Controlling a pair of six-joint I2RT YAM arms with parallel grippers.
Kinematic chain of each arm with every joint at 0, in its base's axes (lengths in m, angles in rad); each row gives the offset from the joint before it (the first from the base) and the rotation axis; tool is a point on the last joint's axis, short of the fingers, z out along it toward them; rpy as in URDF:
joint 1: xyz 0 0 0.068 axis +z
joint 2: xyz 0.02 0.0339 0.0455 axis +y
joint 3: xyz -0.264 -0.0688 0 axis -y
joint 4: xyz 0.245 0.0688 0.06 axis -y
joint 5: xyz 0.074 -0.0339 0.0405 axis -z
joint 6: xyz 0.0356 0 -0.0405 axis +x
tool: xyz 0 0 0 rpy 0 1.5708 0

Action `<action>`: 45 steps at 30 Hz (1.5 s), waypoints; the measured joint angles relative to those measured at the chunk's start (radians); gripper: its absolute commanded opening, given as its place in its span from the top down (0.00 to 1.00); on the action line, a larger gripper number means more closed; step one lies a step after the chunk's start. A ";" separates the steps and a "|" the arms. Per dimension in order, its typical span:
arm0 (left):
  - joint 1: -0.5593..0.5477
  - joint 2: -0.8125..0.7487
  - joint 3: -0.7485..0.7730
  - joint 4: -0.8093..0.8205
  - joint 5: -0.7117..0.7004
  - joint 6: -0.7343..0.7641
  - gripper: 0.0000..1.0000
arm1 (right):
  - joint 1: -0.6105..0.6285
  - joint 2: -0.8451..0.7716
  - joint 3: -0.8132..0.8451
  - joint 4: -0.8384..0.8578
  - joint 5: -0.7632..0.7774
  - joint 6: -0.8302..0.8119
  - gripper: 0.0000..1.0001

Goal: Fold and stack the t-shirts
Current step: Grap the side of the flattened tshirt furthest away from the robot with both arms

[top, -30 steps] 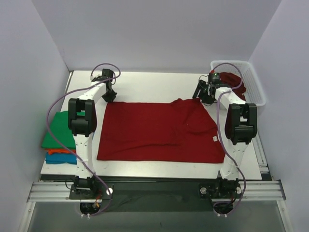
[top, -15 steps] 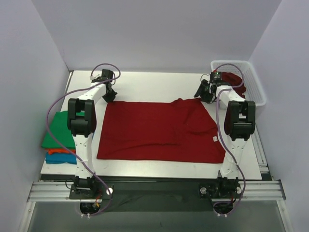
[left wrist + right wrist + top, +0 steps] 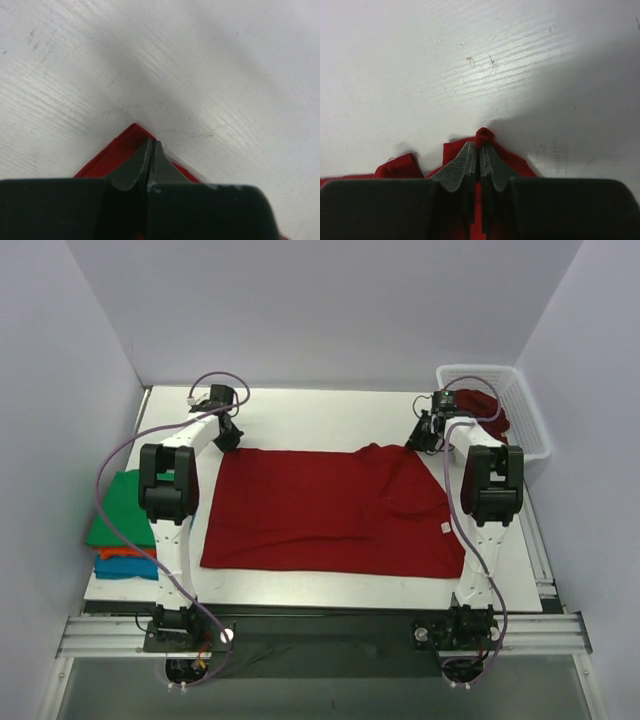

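The dark red t-shirt (image 3: 320, 510) lies flat mid-bench (image 3: 320, 418), long axis left-right, neck label toward the right. Both arms reach out low to its far edge. The left tool (image 3: 151, 152) is pinched tight on the far-left corner; the right tool (image 3: 480, 150) is pinched tight on a far-right fold.

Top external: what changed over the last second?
Only a small change. The right gripper moved down a little and closed on the far right corner of the dark red t-shirt. The left gripper barely shifted. Both are now shut on the shirt's far corners, and nothing was released. The folded stack and the basket are unchanged.
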 measured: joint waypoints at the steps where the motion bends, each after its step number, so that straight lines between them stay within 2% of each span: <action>1: 0.000 -0.001 -0.002 0.003 0.003 0.003 1.00 | 0.000 0.000 0.000 0.000 0.000 0.004 1.00; 9: 0.000 -0.010 -0.009 0.009 0.058 0.015 1.00 | 0.000 -0.027 -0.005 -0.008 0.012 0.011 1.00; 20: 0.018 -0.088 -0.058 0.012 0.101 0.032 1.00 | 0.000 -0.277 -0.112 -0.014 0.065 -0.008 1.00; 27: 0.047 -0.169 -0.134 0.034 0.116 0.036 1.00 | 0.000 -0.369 -0.222 -0.015 0.084 -0.010 1.00; 28: 0.049 -0.169 -0.136 0.035 0.117 0.035 0.94 | 0.000 -0.373 -0.231 -0.014 0.084 -0.010 1.00; 31: 0.051 -0.159 -0.128 0.022 0.116 0.034 0.66 | 0.000 -0.374 -0.242 -0.013 0.082 -0.010 1.00; 34: 0.050 -0.116 -0.076 -0.012 0.105 0.017 0.56 | 0.000 -0.374 -0.253 -0.012 0.080 -0.010 1.00; 45: 0.048 0.007 0.056 -0.074 0.067 -0.028 0.56 | 0.000 -0.374 -0.259 0.005 0.073 -0.011 1.00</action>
